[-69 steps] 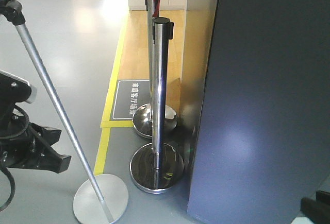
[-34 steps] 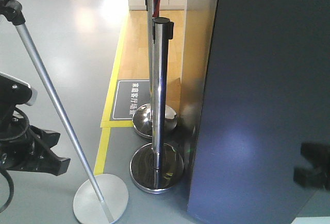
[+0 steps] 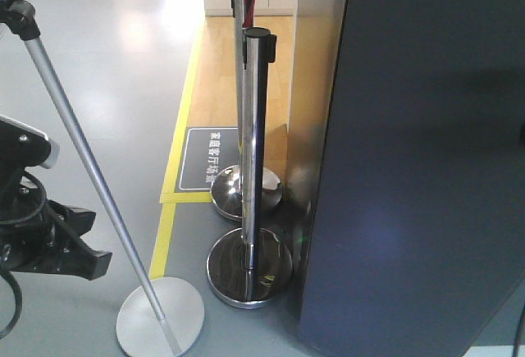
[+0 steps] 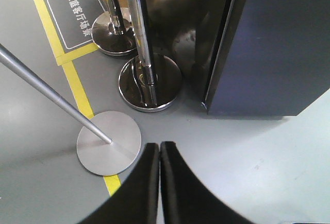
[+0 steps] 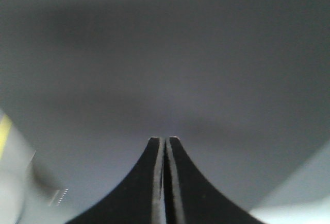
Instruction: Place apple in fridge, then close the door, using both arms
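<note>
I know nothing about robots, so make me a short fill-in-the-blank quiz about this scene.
1. The left gripper has its fingers pressed ____.
2. The nearer chrome post wears a ____ cap.
3. The floor sign is bordered by a ____ line.
4. The thin silver pole ends in a flat ____ foot.

Missing words: together; black; yellow; disc

The front-facing view looks forward and down from the robot's height across a grey floor [image 3: 107, 61], taking in two chrome posts [image 3: 253, 160], a thin silver pole [image 3: 90, 185] with a disc foot, and the dark blue-grey fridge [image 3: 418, 168] filling the right half. The left wrist view looks steeply down from well above the floor — it shares the same chrome posts [image 4: 142, 38], the disc foot [image 4: 109, 142], a yellow floor line [image 4: 77, 85] and the fridge's lower corner [image 4: 268, 44]. The right wrist view sits very near a flat dark surface [image 5: 165, 64], blurred — only a sliver of floor shows at its lower corners.
</note>
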Controlling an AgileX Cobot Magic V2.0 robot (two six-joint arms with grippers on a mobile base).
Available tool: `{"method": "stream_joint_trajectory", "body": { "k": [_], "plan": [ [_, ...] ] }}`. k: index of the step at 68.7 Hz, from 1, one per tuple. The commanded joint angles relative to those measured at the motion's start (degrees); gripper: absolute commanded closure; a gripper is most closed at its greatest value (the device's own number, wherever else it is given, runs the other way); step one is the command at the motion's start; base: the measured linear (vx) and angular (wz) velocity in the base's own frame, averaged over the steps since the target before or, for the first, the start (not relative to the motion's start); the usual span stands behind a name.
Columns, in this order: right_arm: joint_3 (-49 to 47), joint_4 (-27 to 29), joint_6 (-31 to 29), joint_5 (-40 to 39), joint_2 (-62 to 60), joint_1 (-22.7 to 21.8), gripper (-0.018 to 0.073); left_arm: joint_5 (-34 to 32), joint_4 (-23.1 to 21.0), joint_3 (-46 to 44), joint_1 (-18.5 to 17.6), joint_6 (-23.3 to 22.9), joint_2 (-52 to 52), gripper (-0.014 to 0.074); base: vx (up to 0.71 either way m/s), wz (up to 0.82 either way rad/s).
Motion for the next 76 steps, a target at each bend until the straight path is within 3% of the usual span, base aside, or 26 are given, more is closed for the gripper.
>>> {"method": "stream_joint_trajectory", "body": {
  "k": [1, 20, 46, 62, 76],
  "plan": [
    [-5.00, -0.18, -1.33, -9.28, 0.81, -0.43, 0.0562, -3.11, 0.18, -1.33, 0.02, -0.72, -0.91, 0.0603, 0.00, 0.00],
    [-14.98, -0.18, -1.27, -14.23, 11.01, -0.43, 0.0562, -3.00, 0.18, -1.33, 0.02, -0.72, -0.91, 0.0603, 0.00, 0.00],
    [-31.87, 0.08, -1.27, -14.90, 27.02, -0.28, 0.0562, -3.00, 0.18, -1.33, 0.02, -0.72, -0.91, 0.0603, 0.00, 0.00],
    [-42.84, 0.31, -0.72, -10.51, 35.51, -0.28, 0.0562, -3.01, 0.18, -1.33, 0.02, -0.72, -0.87, 0.0603, 0.00, 0.00],
    [-44.99, 2.97, -0.66, -4.38, 36.54, -0.28, 0.0562, -3.01, 0.18, -1.33, 0.02, -0.72, -0.87, 0.0603, -0.01, -0.04]
  ]
}}
